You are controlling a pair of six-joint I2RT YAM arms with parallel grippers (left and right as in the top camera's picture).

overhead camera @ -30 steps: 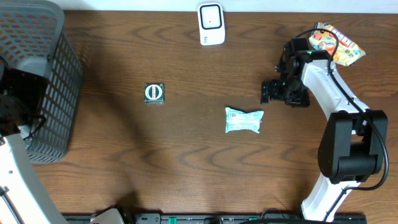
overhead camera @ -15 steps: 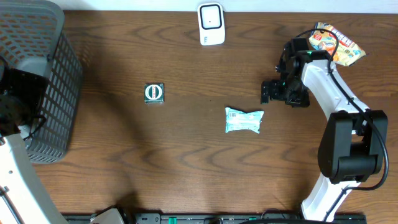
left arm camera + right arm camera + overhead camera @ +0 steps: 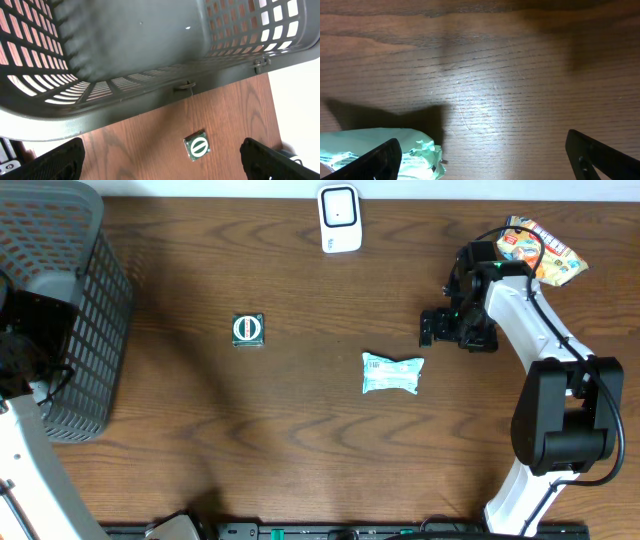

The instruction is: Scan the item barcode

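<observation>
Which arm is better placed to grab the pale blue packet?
The right. The right gripper hangs open near the packet; the left gripper is far off, by the basket.

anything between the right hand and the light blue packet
Nothing. In the overhead view only bare table separates the right hand from the light blue packet. The right wrist view shows the same bare wood beside the packet.

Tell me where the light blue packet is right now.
In the overhead view the light blue packet lies on the table right of centre, just below and left of the right tool, with the green square item further left.
</observation>
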